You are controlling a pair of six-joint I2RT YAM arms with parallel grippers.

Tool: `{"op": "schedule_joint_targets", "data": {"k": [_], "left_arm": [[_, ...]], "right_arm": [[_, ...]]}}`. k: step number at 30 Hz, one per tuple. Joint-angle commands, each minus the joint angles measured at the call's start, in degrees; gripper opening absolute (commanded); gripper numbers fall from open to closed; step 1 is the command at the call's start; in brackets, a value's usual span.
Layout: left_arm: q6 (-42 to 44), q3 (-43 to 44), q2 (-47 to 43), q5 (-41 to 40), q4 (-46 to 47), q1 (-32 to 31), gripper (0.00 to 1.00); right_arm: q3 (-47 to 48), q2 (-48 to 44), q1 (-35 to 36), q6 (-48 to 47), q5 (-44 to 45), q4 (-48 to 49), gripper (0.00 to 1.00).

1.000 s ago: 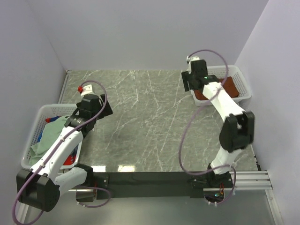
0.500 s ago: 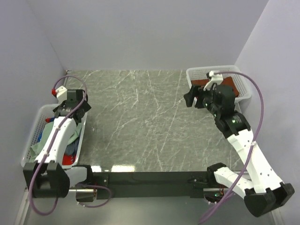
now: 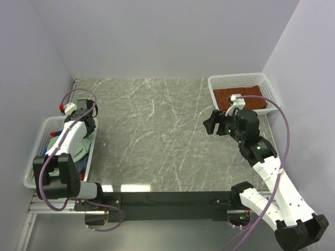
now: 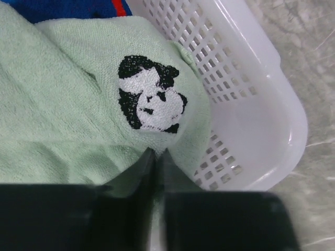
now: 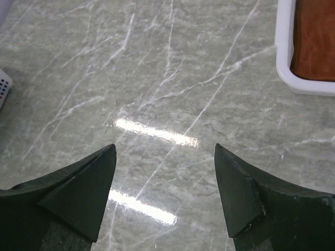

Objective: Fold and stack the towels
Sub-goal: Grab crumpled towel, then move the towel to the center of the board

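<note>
While right end effector [image 5: 165,151] apart, left end effector [image 4: 155,155] clamped on mint-green towel [image 4: 68,89].

1. Two grippers were in view: the left gripper [image 4: 156,159] and the right gripper [image 5: 165,151].
2. Two white mesh baskets stood on the one marble table [image 3: 157,136]: the left basket [image 3: 31,157] and the right basket [image 3: 238,77].
3. Three towels showed: one rust-brown towel [image 3: 246,97] in the right basket, and one mint-green towel [image 4: 63,104] and one blue-and-red patterned towel [image 4: 68,8] in the left basket.
4. One panda print [image 4: 149,102] was visible on the mint-green towel.
</note>
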Motion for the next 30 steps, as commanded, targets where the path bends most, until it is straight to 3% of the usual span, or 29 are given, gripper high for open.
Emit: {"op": "schedule_joint_targets", "data": {"k": [1, 6, 9, 12, 15, 16, 19, 20, 24, 28, 30], "left_arm": [[0.2, 1.6, -1.1, -0.9, 0.2, 0.3, 0.04], [3.1, 8.6, -4.6, -4.0, -3.3, -1.1, 0.01], [5.6, 18.1, -5.4, -8.2, -6.1, -6.7, 0.01], [6.5, 31.9, -1.8, -10.6, -11.0, -13.6, 0.01], [8.3, 49.7, 4.7, -13.5, -16.0, -21.8, 0.01], [9.5, 59.3, 8.0, -14.1, -17.2, -26.3, 0.01], [12.6, 72.8, 11.4, -13.9, -19.5, -32.7, 0.01], [13.6, 73.8, 11.8, -14.1, -18.0, -37.1, 0.01], [16.1, 64.5, 5.3, -11.5, -8.9, -46.0, 0.04], [14.5, 38.9, -6.5, 0.1, 1.4, -50.9, 0.12], [14.6, 29.7, -9.7, 11.8, 5.5, -52.7, 0.17]], "right_arm": [[-0.2, -1.6, 0.3, 0.3, -0.7, 3.1, 0.82], [0.3, -2.2, 0.4, 0.3, -0.4, 2.2, 0.82], [0.8, -1.9, 0.3, 0.6, -0.7, 2.0, 0.82], [1.2, -1.8, 0.4, 1.0, -0.5, 2.2, 0.82], [1.7, -1.8, 0.3, 1.2, -0.4, 2.2, 0.82], [1.9, -1.8, 0.3, 1.3, -0.5, 2.2, 0.82], [2.4, -2.3, 0.4, 1.4, -0.3, 1.9, 0.82], [2.5, -2.7, 0.3, 1.2, -0.1, 1.7, 0.82], [2.6, -3.9, 0.4, 1.0, 0.4, 1.3, 0.82], [2.1, -5.2, 0.3, 1.0, -0.2, 0.9, 0.82], [1.0, -6.4, 0.3, 0.6, -0.8, 0.6, 0.82]]}}
